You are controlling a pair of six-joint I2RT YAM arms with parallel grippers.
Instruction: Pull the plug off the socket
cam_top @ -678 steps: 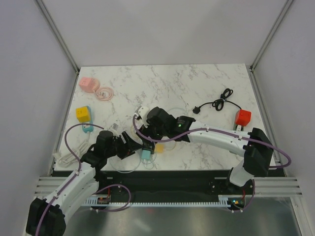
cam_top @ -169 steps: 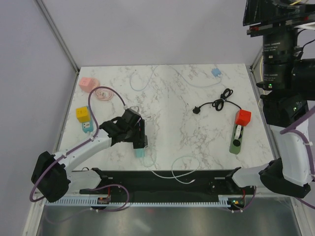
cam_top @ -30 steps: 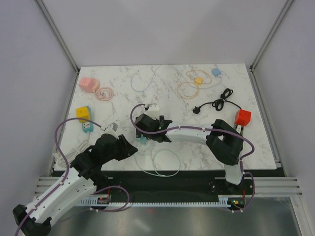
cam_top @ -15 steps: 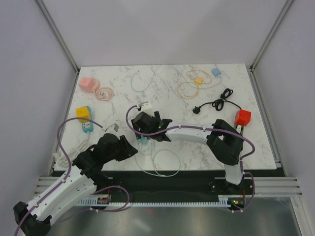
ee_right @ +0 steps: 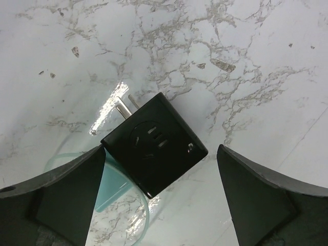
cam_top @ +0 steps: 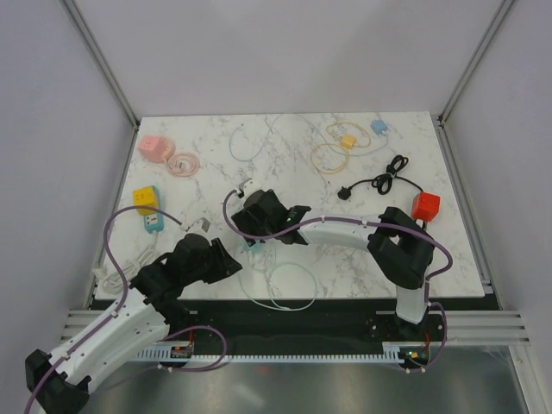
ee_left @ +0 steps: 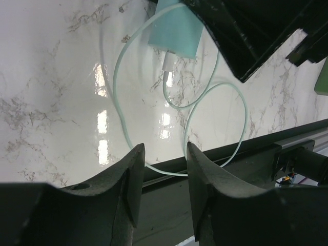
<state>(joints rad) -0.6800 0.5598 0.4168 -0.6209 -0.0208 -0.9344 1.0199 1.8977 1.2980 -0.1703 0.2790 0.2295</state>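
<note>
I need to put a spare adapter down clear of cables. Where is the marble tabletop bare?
Bare marble lies mid-table, between the pale looped cable at the back, the black cable and the right arm; also in front of that arm, right of the mint-green cable loop. The front left is crowded by the left arm and the mint-green plug.

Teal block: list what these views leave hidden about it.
Top view: right gripper covers most of the teal block.
Left wrist: its far end is cut off by the top edge and that gripper.
Right wrist: black adapter overlaps it; contact unclear.
</note>
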